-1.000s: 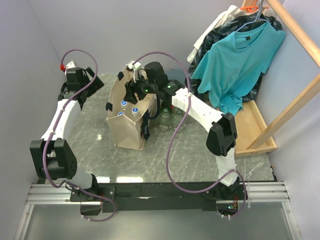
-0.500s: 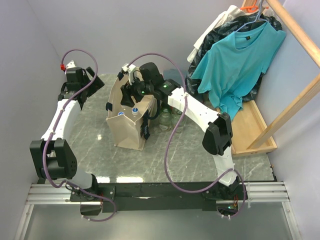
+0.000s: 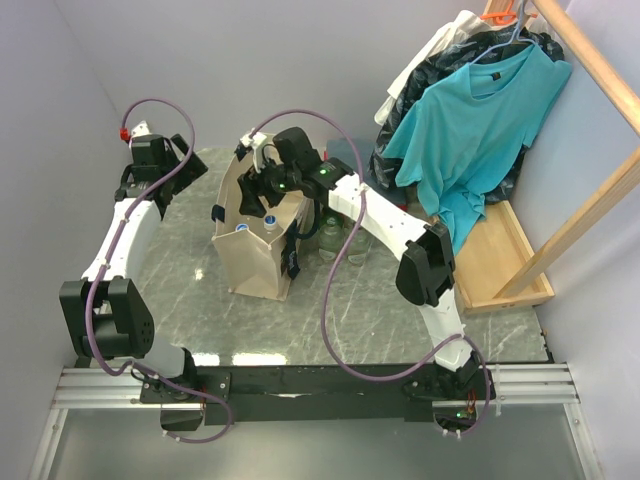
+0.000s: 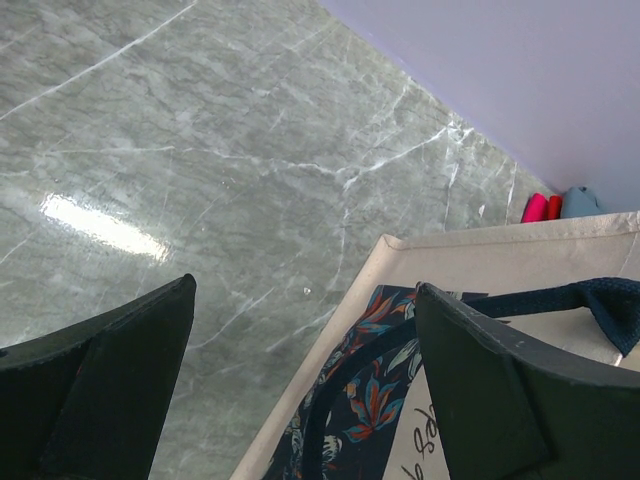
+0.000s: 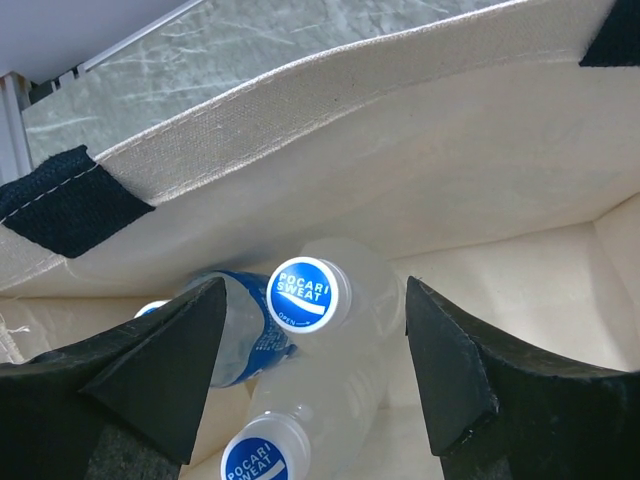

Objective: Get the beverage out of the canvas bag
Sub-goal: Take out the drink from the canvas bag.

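At the far left the left claw (image 4: 305, 290) hangs over the grey marbled bench (image 4: 200, 150), its two fingers spread wide with nothing between them. One corner of the canvas bag (image 4: 470, 260) shows just past its right finger.

The bag stands upright near the middle of the bench, mouth open, with a black strap handle (image 5: 70, 205) stitched to its rim. Inside it stand several capped drinks. The beverage bottle (image 5: 345, 340) nearest the camera is pale and cloudy, with a blue Pocari Sweat cap. A second blue cap (image 5: 258, 462) shows below it and a blue-labelled bottle (image 5: 245, 330) lies to its left.

The right claw (image 5: 315, 285) is above the bag's mouth, released, one finger on either side of the Pocari Sweat cap and touching neither it nor the canvas. From above its fingertips show in the bag's open mouth, so it only seems to sit just inside the rim.

Right of the bag, two clear bottles (image 3: 332, 240) stand on the bench against its side. Farther right a teal shirt (image 3: 480, 110) hangs from a wooden rack (image 3: 590, 60).
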Action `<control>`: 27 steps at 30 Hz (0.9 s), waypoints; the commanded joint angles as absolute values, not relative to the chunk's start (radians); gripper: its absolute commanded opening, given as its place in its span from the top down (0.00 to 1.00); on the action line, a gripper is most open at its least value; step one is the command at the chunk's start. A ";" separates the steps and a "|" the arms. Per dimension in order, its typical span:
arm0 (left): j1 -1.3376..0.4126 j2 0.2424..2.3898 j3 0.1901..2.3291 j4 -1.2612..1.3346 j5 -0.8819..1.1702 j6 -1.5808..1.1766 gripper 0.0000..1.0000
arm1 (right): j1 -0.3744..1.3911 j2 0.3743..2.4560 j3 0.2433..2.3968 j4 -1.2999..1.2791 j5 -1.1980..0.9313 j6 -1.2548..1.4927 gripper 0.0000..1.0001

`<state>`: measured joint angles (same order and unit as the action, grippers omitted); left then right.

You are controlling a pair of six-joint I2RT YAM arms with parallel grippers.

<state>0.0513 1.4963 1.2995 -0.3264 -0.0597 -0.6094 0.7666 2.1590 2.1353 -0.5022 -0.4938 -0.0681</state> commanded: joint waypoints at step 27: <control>0.058 1.439 1.296 -0.324 -0.072 -0.586 0.04 | 0.781 2.247 2.178 -0.457 -0.557 -0.017 0.22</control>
<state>0.0521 1.4826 1.2995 -0.3271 -0.0616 -0.6025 0.7685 2.2272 2.1548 -0.4839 -0.5426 -0.0231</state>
